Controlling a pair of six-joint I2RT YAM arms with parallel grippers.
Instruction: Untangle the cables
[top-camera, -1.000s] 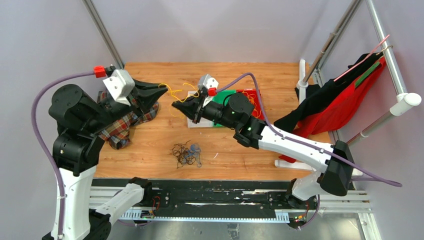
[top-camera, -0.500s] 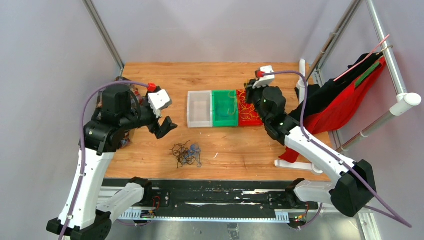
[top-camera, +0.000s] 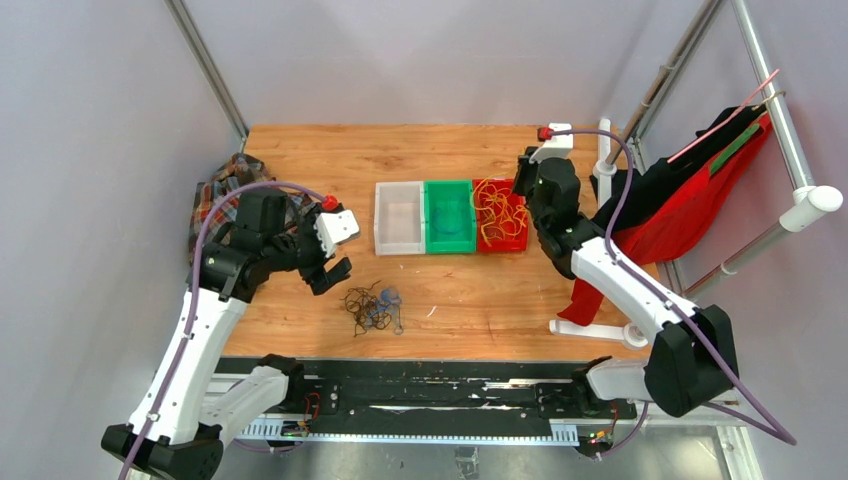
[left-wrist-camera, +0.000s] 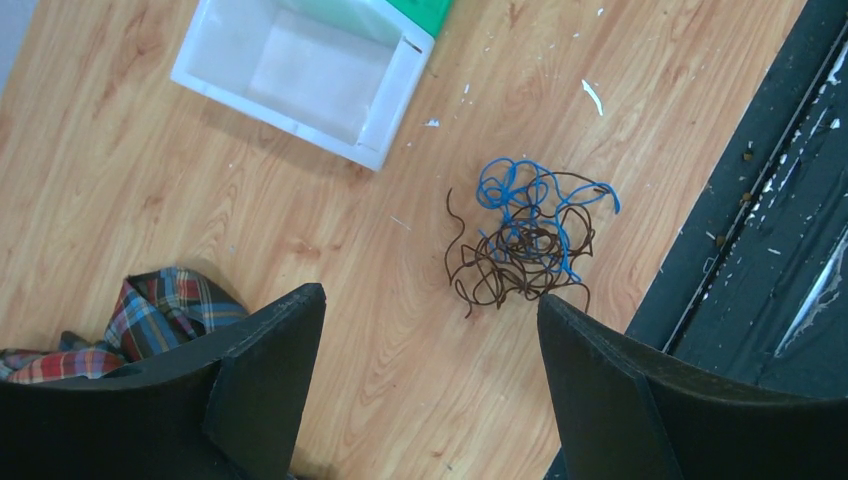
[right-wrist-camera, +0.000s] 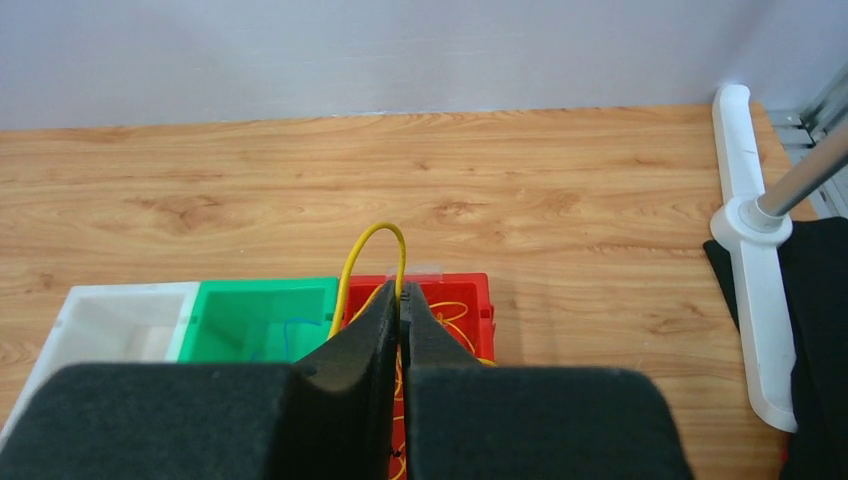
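Observation:
A tangle of dark brown and blue cables (top-camera: 372, 308) (left-wrist-camera: 525, 240) lies on the wooden table near its front edge. My left gripper (top-camera: 335, 262) (left-wrist-camera: 430, 297) hovers open just left of and above it, nothing between its fingers. Yellow cables (top-camera: 500, 212) fill the red bin (top-camera: 517, 244). Above that bin my right gripper (top-camera: 520, 190) (right-wrist-camera: 402, 290) is shut on a yellow cable (right-wrist-camera: 370, 240), which loops up from the fingertips and down into the red bin (right-wrist-camera: 480, 290). A blue strand lies in the green bin (right-wrist-camera: 215, 300).
White bin (top-camera: 382, 240), green bin (top-camera: 449, 245) and red bin stand side by side mid-table. A plaid cloth (top-camera: 215, 195) lies at the left edge. A rack with black and red garments (top-camera: 690, 200) and its white foot (top-camera: 590, 330) stand at right.
My left gripper let go, opened and swung down toward the dark tangle. The right arm carried the yellow cable from the table's middle over to the red bin.

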